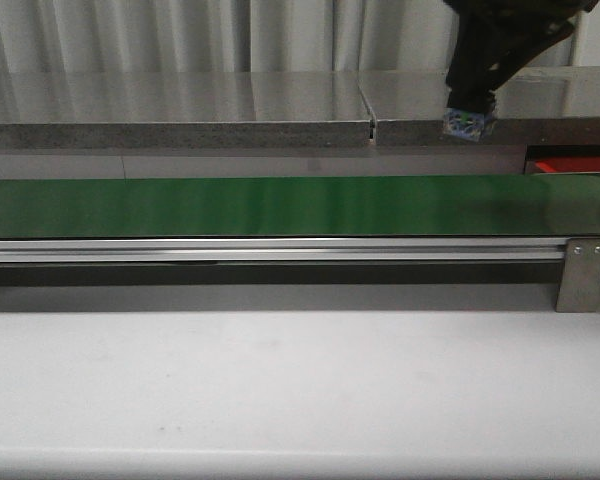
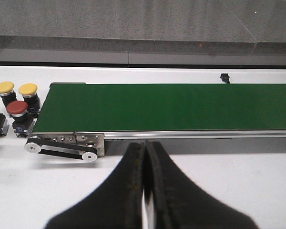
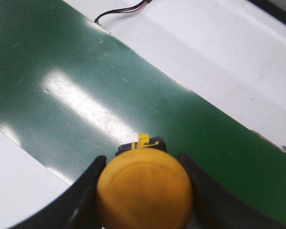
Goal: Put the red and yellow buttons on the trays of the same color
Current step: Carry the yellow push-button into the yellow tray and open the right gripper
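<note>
In the front view, grey curtains back a white table [image 1: 280,390] carrying a green conveyor belt [image 1: 280,205]; right gripper [image 3: 145,191] clamps 1 yellow button [image 3: 144,191] above the belt; left gripper [image 2: 145,191] is closed, empty.

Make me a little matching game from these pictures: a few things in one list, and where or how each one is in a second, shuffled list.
Things:
1. yellow button in the right wrist view
2. left gripper
3. green conveyor belt
4. two red buttons

Place or state:
A. shut, holding nothing
B. on the white table off the belt's end, beside two yellow buttons
C. between the right gripper's fingers, above the belt
D. running left to right across the front view, nothing lying on it

Pairs: 1-C, 2-A, 3-D, 4-B
</note>
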Controlling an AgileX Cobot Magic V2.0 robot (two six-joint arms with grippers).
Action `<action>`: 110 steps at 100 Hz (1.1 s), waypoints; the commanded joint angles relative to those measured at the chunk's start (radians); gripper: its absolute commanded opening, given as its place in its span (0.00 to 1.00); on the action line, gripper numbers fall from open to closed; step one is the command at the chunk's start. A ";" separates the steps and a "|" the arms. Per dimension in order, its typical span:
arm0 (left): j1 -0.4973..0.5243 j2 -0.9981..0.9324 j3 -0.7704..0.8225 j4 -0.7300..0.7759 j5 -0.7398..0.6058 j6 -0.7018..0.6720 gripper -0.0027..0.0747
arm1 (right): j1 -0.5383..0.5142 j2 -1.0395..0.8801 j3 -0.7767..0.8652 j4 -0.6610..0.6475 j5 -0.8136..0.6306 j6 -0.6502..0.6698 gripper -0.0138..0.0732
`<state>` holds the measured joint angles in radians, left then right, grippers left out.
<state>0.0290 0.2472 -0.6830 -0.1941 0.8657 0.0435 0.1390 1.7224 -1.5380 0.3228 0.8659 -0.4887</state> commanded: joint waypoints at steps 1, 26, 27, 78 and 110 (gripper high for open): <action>-0.007 0.013 -0.023 -0.010 -0.072 -0.002 0.01 | -0.034 -0.080 -0.022 0.022 -0.016 0.017 0.35; -0.007 0.013 -0.023 -0.010 -0.072 -0.002 0.01 | -0.152 -0.131 -0.020 0.022 0.046 0.048 0.35; -0.007 0.013 -0.023 -0.010 -0.072 -0.002 0.01 | -0.156 -0.132 -0.020 0.022 0.046 0.048 0.35; -0.007 0.013 -0.023 -0.010 -0.072 -0.002 0.01 | -0.445 -0.184 0.242 0.021 -0.136 0.052 0.35; -0.007 0.013 -0.023 -0.010 -0.072 -0.002 0.01 | -0.506 -0.127 0.306 0.054 -0.236 0.052 0.35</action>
<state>0.0290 0.2472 -0.6830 -0.1941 0.8657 0.0435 -0.3616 1.6049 -1.2183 0.3321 0.7132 -0.4369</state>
